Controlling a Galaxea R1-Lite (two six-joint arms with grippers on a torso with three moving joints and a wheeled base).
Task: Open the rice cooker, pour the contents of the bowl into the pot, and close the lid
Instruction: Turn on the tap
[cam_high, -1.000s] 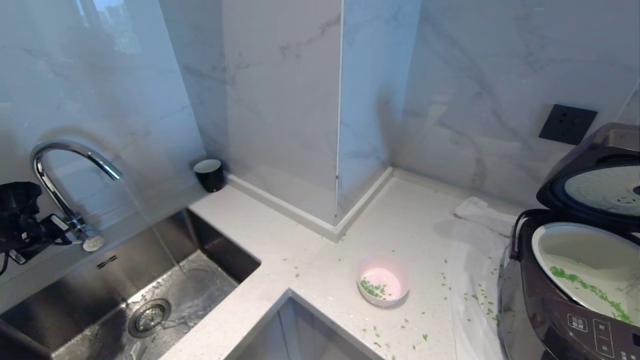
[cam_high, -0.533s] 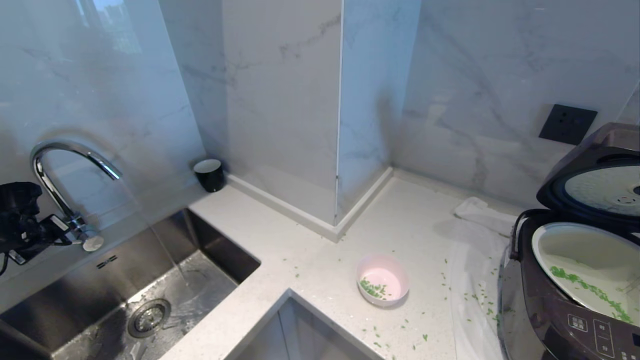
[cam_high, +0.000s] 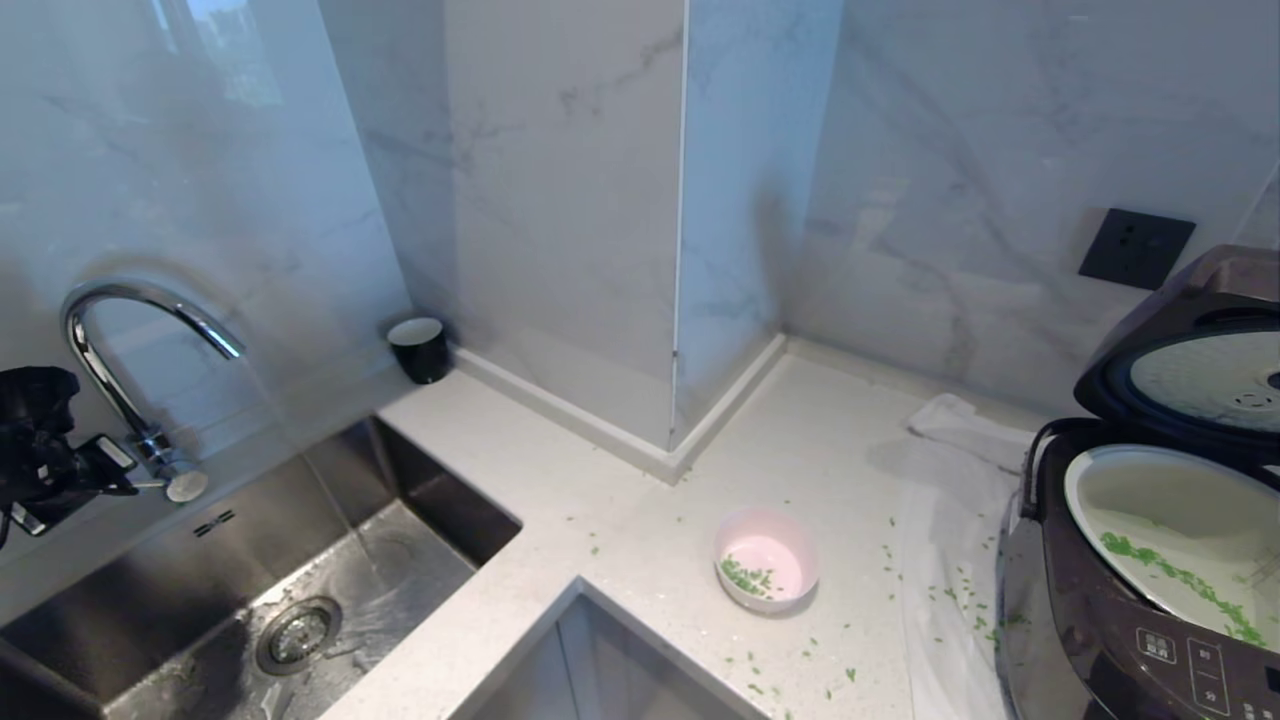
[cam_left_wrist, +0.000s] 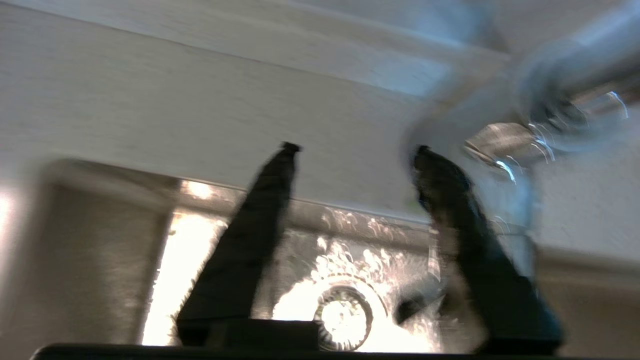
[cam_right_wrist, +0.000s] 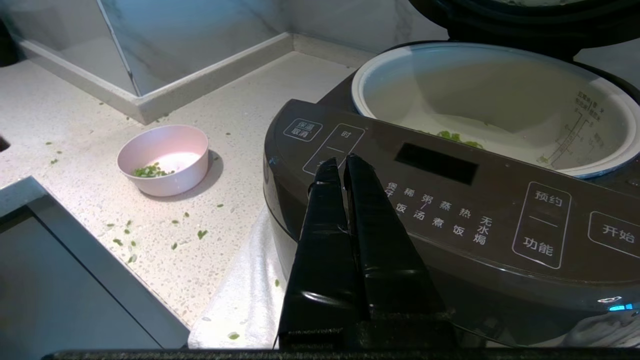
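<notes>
Steel dominates the far left: a brushed sink with a round drain, and above it a curved chrome faucet from which a thin stream of water falls. Left pincer hangs beside the faucet's lever with its two dark tapered fingers spread apart, pinching nothing. Farther back, a small black cup with a white inside stands against the glossy marble wall. On the speckled pale tabletop, near its front edge, sits the bowl, round, smooth and pale pink, with a small heap of green bits inside; more such flakes lie scattered around it. To its right a white cloth lies under the rice cooker, dark brown-grey and rounded. The lid stands raised, showing its dimpled silvery plate. The pot, whitish with a thin rim, holds a streak of green bits. Right pincer is pressed together in front of the cooker's control panel.
</notes>
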